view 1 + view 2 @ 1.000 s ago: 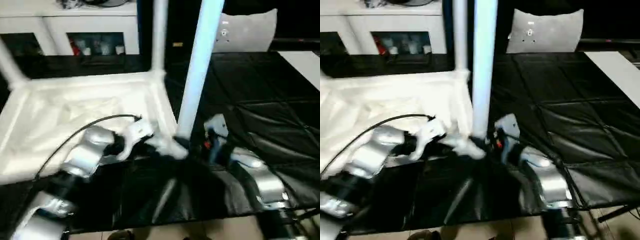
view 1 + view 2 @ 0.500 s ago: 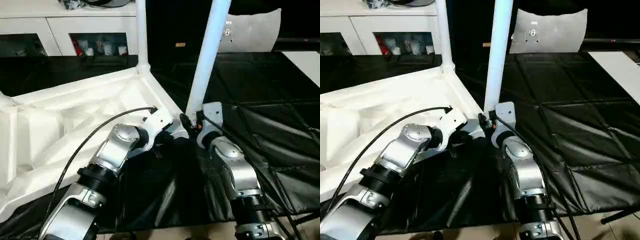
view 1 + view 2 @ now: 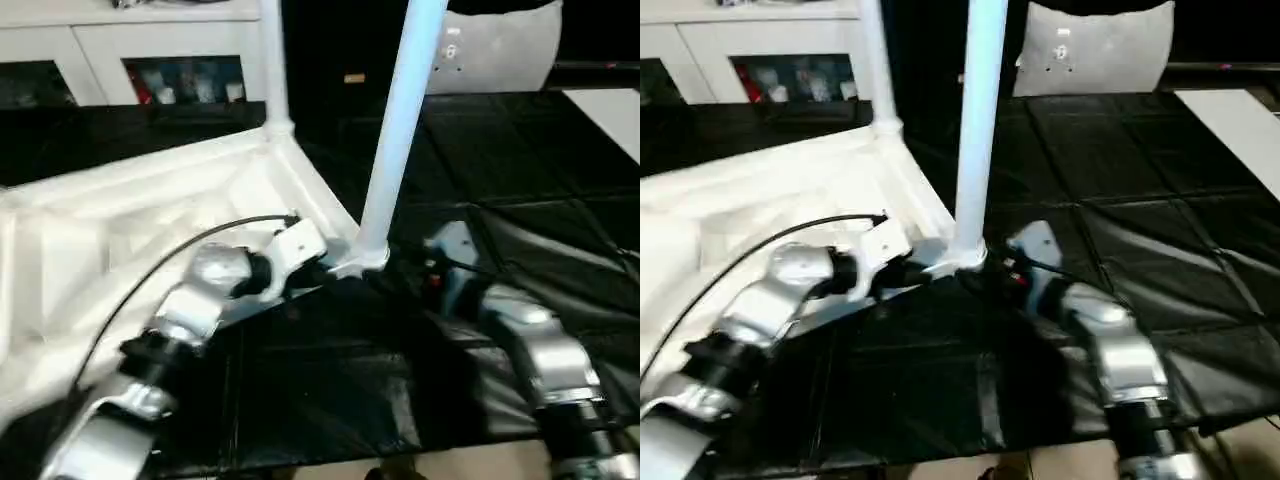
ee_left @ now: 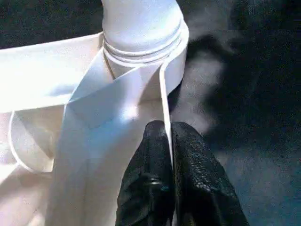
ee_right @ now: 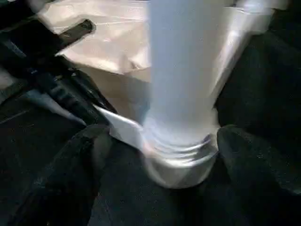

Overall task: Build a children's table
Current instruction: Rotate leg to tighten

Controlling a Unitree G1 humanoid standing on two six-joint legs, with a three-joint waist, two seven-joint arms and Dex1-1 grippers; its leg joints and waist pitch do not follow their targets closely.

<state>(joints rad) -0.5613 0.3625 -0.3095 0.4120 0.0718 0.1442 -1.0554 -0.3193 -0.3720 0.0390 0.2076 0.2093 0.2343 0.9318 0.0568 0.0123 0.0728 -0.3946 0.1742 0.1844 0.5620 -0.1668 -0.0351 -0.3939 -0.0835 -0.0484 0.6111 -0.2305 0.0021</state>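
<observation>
My right gripper (image 5: pixel 155 155) has let go of the near leg (image 3: pixel 395 140).

Half a second ago it sat against the leg's base; now its fingers (image 5: pixel 70 174) stand wide either side, apart from it — the leg stands alone in its corner socket (image 4: pixel 141 56). My left gripper (image 4: pixel 168 141) stays pinched shut on the upturned table top's (image 3: pixel 130 220) rim — I judge this leg seated.

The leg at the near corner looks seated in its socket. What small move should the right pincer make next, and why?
Probably close the right pincer around the near leg. Its fingers stand apart on either side of the leg's base, not gripping it, and the leg stands upright in the corner socket. The left pincer is pinched on the tabletop's rim beside that socket, steadying it.
</observation>
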